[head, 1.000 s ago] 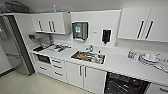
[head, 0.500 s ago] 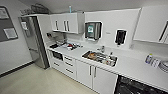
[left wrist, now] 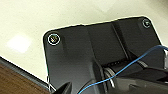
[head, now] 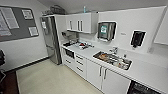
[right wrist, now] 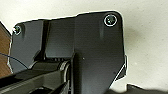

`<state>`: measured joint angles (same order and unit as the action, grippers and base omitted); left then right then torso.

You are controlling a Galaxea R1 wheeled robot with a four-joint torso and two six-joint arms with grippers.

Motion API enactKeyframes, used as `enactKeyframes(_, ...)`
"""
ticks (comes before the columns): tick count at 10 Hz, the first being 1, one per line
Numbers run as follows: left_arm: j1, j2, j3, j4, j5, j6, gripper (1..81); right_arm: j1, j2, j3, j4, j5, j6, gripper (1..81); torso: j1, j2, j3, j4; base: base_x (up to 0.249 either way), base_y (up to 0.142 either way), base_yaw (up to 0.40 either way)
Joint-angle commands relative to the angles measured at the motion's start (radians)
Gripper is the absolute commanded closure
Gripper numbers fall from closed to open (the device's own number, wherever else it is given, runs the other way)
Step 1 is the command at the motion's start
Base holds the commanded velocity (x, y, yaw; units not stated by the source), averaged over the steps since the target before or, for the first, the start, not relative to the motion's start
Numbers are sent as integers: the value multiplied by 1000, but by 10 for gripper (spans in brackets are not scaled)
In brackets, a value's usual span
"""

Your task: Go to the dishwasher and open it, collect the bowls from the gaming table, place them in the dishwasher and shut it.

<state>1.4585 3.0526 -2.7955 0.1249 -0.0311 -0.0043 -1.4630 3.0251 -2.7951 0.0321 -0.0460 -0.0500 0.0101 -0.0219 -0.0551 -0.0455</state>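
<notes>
Kitchen corner. Dishwasher [head: 143,89] at 5 o'clock under the counter [head: 150,72], dark interior showing. Sink [head: 112,60] at 3 o'clock, fridge [head: 51,40] at 10 o'clock. Wrists hang over pale floor [left wrist: 50,15]; cannot tell either gripper's state.

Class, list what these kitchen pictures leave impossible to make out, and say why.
- Dishwasher, head view: cut off by the picture's lower edge; its state cannot be judged.
- Sink contents, head view: too blurred to identify.
- Notice board papers, head view: text unreadable.
- Both wrist views: whether the fingers are open or shut cannot be made out.
</notes>
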Motion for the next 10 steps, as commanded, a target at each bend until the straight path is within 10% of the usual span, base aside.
enactKeyframes(1, -45, -6, -1, 15, 45, 1, 10, 51, 1, -4, -1, -55, 1, 10, 0, 0, 0, 0, 0, 0, 365)
enactKeyframes(10, -43, 0, -1, 19, 53, 0, 10, 52, 2, -4, 0, -57, 1, 10, 0, 0, 0, 0, 0, 0, 365)
